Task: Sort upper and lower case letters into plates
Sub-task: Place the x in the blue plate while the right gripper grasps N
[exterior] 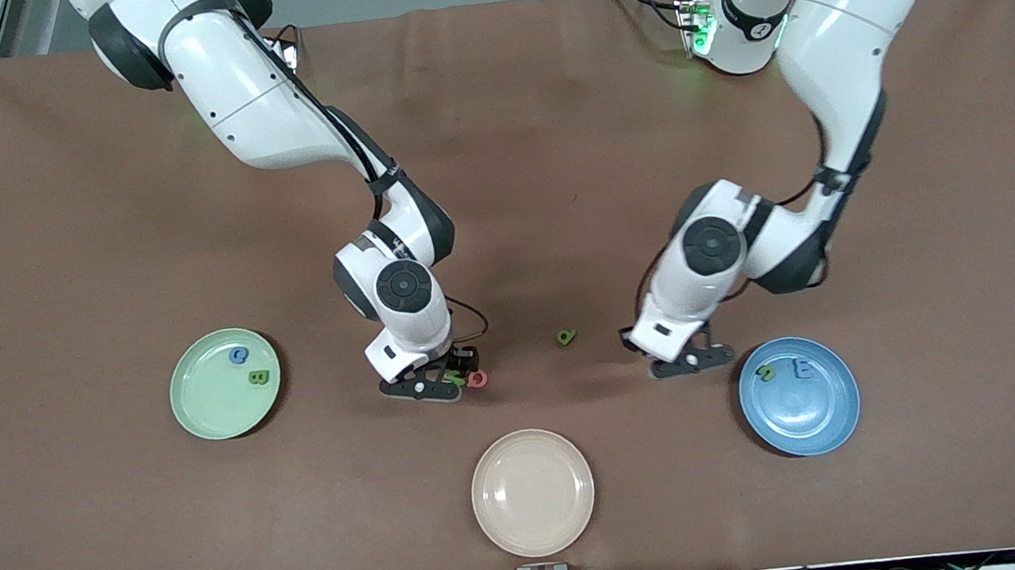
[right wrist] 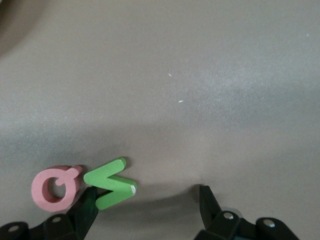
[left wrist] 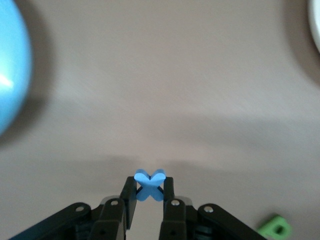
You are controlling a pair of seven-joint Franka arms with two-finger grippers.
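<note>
My left gripper (left wrist: pixel 150 192) is shut on a blue X letter (left wrist: pixel 150 184) and holds it low over the table, beside the blue plate (exterior: pixel 804 419); it also shows in the front view (exterior: pixel 690 362). The blue plate holds a green letter (exterior: pixel 766 373) and a blue E (exterior: pixel 802 369). My right gripper (right wrist: pixel 149 205) is open and low at the table, with a green V letter (right wrist: pixel 111 182) against one finger (right wrist: pixel 89 209). A pinkish-red Q letter (right wrist: pixel 55 186) lies just outside that finger. The mint green plate (exterior: pixel 207 402) holds a blue letter (exterior: pixel 239 355) and a green B (exterior: pixel 258 377).
A cream-beige plate (exterior: pixel 533 492) sits near the table's front edge, between the two arms. One green letter (exterior: pixel 567 337) lies on the brown table between the grippers; it also shows in the left wrist view (left wrist: pixel 275 227).
</note>
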